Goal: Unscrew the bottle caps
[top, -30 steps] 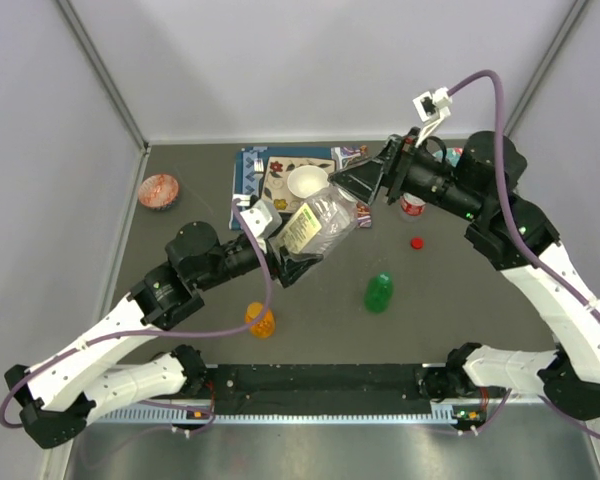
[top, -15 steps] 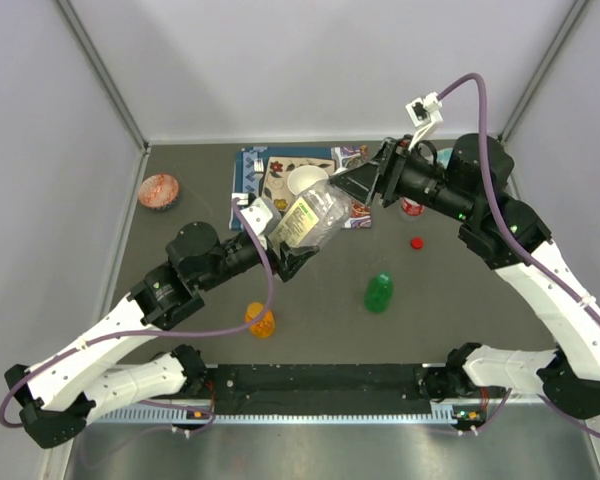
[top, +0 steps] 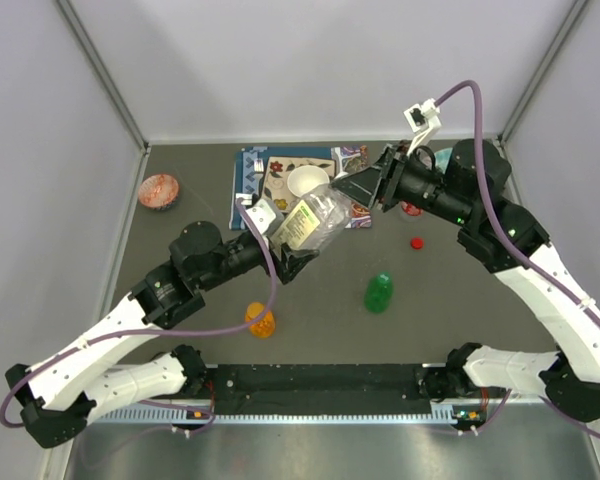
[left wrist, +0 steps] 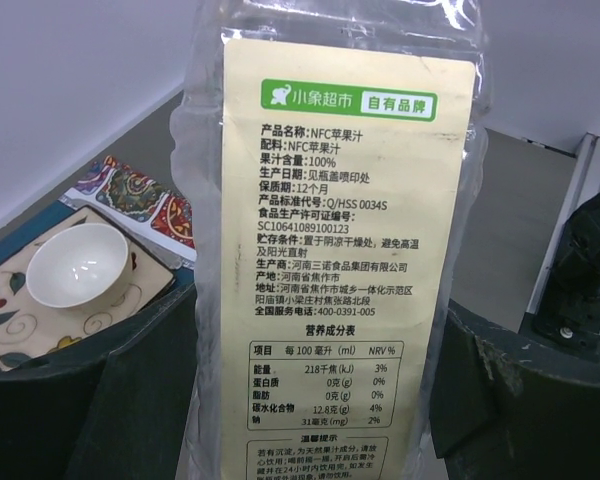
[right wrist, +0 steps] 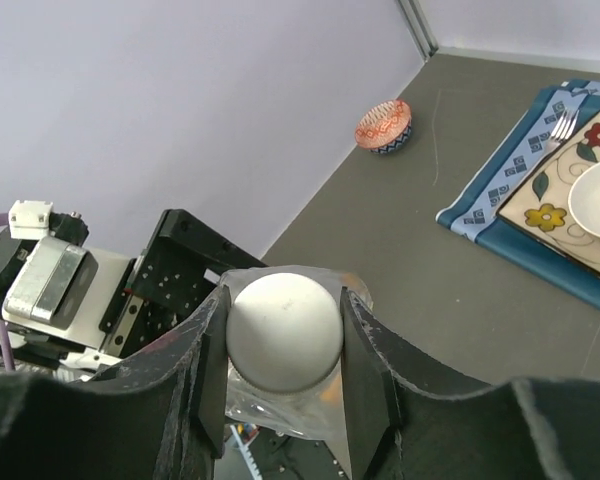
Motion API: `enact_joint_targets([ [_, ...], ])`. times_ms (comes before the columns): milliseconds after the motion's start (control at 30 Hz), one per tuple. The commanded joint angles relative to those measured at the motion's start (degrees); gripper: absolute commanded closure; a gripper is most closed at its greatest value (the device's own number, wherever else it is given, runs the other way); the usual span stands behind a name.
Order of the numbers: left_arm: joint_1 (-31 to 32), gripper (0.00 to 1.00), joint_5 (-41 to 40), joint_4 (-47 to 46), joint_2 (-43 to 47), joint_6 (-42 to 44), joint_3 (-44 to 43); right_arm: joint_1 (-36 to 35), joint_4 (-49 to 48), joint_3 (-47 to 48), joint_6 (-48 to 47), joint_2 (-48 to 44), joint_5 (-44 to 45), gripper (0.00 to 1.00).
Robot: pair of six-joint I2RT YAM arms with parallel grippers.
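While aloft: one bottle (top: 315, 220), one cap (right wrist: 283, 332).

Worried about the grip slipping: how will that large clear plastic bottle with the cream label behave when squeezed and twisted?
Probably soft: the large clear plastic bottle has thin, wrinkled walls, so it may buckle in the left gripper. It looks see-through and empty, so likely light. Its glossy film may slip while the round white cap is turned.
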State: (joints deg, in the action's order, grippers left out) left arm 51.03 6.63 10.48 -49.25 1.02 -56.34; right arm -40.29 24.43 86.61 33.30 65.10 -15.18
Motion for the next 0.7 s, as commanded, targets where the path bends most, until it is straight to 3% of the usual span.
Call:
enact_joint_targets([
  [0, 0.0, 0.68, 11.4, -5.7, 1.0, -2.3, -0.4, -0.3, -2.4, -0.9, -5.5, -2.1, 0.0, 1.0],
  [133, -3.9, 0.68, 29.2, -8.6, 0.4, -9.8, -1.1, -0.3, -8.1, -3.7, -11.8, -5.2, -10.4, 1.0],
  [200, -7.6, 0.68, 41.1, -13.9, -1.0, -14.0, -1.0, -0.3, -10.7, -6.3, -14.2, -7.9, -14.7, 1.0],
  [300, -10.8, 0.68, 52.0, -23.7, -3.3, -24.1, -0.3, 0.0, -18.7, -11.4, -16.5, -10.9, -23.1, 1.0],
  [500, -11.5, 0.67, 60.7, -42.5, -7.4, -39.4, 1.6, 0.3, -22.8, -11.6, -15.5, -11.1, -38.0, 1.0],
  [667, -11.5, 0.67, 64.2, -58.5, -11.6, -53.6, 3.5, 0.3, -20.6, -7.3, -16.9, -8.9, -52.9, 1.0],
])
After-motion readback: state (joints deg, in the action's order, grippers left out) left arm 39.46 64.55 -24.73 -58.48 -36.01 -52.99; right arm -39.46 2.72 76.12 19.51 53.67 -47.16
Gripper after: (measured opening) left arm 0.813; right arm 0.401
